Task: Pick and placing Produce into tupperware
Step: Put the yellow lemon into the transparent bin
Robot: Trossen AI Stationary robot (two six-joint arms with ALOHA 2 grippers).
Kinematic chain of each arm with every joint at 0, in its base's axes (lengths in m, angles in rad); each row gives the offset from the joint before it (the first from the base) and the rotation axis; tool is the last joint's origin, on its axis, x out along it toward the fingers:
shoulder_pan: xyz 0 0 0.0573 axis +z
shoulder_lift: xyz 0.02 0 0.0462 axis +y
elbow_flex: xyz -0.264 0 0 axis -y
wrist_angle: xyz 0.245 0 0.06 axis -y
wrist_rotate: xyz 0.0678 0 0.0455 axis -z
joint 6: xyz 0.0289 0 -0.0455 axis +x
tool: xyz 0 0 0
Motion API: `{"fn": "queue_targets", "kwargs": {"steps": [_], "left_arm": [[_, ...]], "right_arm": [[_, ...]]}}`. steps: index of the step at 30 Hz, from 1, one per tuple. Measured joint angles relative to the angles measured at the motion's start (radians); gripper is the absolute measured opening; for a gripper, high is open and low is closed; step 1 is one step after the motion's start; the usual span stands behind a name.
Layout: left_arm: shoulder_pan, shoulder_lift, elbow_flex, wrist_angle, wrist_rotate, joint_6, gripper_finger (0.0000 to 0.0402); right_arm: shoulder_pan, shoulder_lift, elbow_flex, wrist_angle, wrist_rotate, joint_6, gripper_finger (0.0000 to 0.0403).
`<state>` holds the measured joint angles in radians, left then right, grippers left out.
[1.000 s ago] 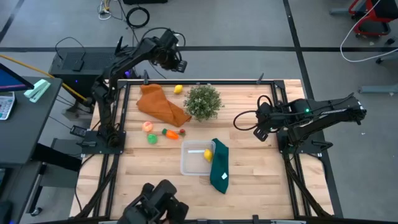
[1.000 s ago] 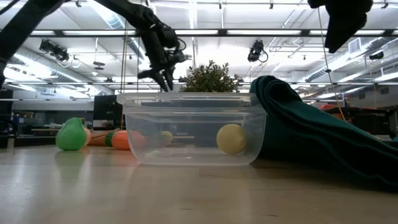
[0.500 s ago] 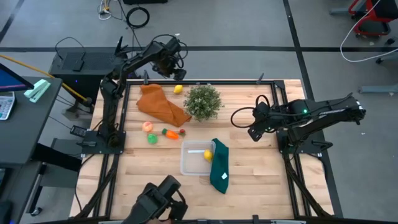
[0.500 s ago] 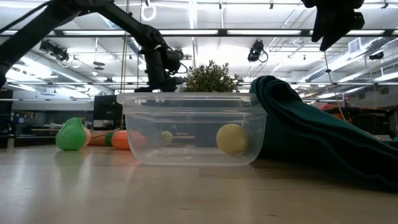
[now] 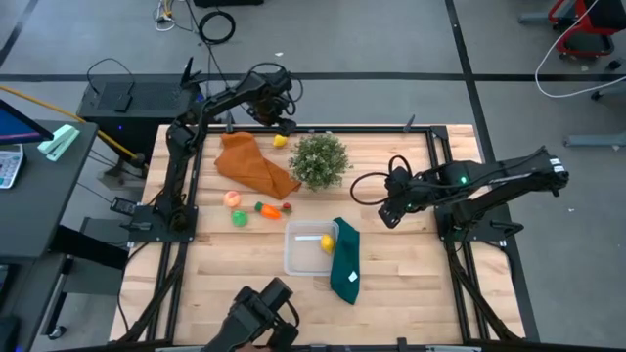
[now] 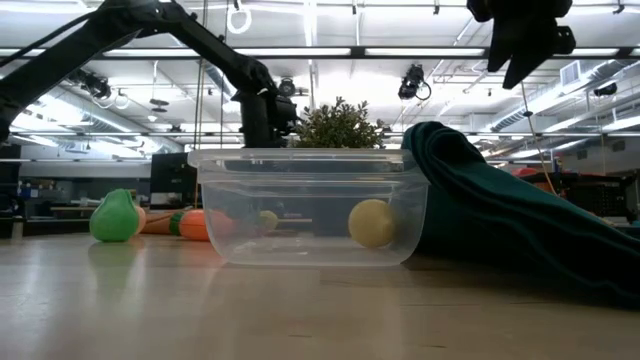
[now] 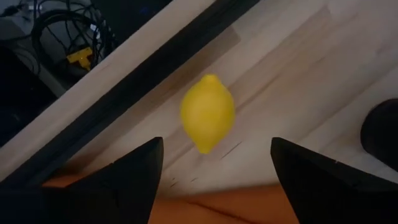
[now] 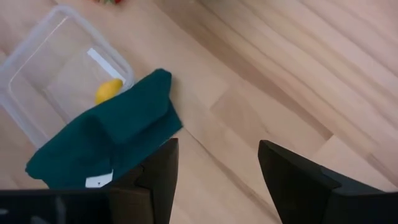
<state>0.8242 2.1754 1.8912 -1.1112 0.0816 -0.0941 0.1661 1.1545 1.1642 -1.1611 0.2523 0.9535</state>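
A yellow lemon point(image 7: 208, 118) lies on the wood by the table's far edge point(image 5: 280, 141). My left gripper point(image 7: 214, 168) hangs open right above it, pointing down, one finger on each side and touching nothing point(image 5: 277, 119). The clear tupperware point(image 5: 305, 250) holds a second lemon point(image 5: 327, 244). A pink peach point(image 5: 233, 198), a green fruit point(image 5: 239, 218), an orange carrot point(image 5: 266, 209) and a red piece point(image 5: 288, 207) lie left of it. My right gripper point(image 5: 386, 211) hovers open above the table's right half.
A bushy potted plant point(image 5: 319, 159) stands right of the far lemon, an orange cloth point(image 5: 254, 164) just near of it. A dark green cloth point(image 5: 345, 259) drapes over the tupperware's right wall. A black rail point(image 7: 124, 93) runs along the far edge.
My left gripper has come down and toward the near edge, onto the spot over the far lemon, and has tipped steeper downward. My right gripper has drifted toward the table's left, still high. No produce has moved.
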Motion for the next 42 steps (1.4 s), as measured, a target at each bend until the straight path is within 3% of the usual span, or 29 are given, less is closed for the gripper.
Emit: {"fn": "queue_targets", "kwargs": {"steps": [42], "left_arm": [[-0.028,0.117,-0.001,0.053,0.009,0.015,0.0298]], "right_arm": [[0.000,0.006,0.000,0.011,-0.015,0.031,0.0182]]}}
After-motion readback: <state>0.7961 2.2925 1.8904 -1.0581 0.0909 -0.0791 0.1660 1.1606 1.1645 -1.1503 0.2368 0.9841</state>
